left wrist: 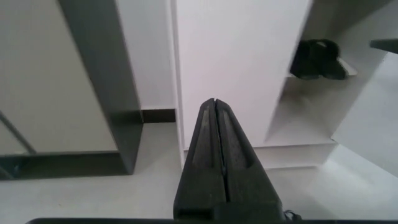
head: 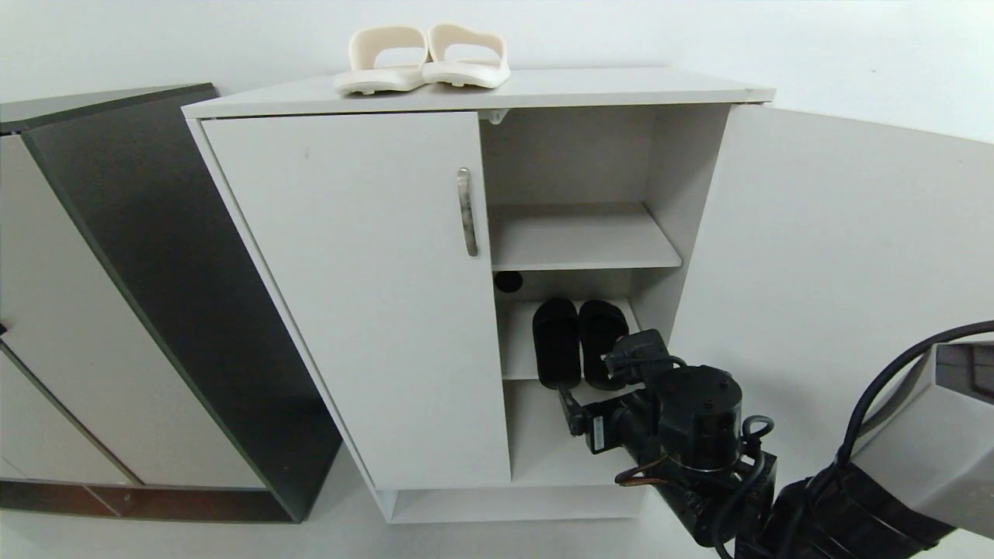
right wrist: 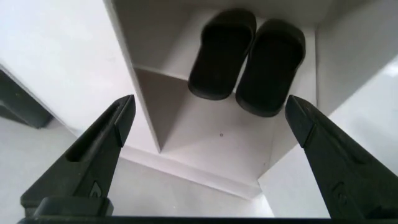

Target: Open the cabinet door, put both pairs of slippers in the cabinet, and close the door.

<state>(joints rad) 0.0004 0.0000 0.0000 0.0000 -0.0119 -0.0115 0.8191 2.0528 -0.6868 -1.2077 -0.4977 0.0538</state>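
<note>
My left gripper (left wrist: 214, 107), fingers pressed flat together with nothing between them, hangs low and points at the foot of the white cabinet (head: 349, 310). A dark cabinet (head: 155, 295) stands just beside it on the left, cut off by the picture's edge.

The white cabinet's left door (head: 365, 256) is shut, its metal handle (head: 466, 211) upright along the inner edge. On top lies the cream pair of slippers (head: 423, 58), side by side and touching, long axes running front to back, near ends at the top's front edge.

The right half stands open. On its middle shelf (head: 516, 341) sits the black pair of slippers (right wrist: 245, 62), side by side, long axes running straight into the cabinet, near ends poking just past the shelf's front edge. Black on black, toe and heel are hard to tell apart. A small dark round thing (head: 509, 281) behind them cannot be made out.

My right gripper (right wrist: 209, 106) is spread wide and empty, just in front of and below the black pair; the arm hides part of the lower compartment. The open right door (head: 815, 256) swings out to the right, cut off at the edge.
</note>
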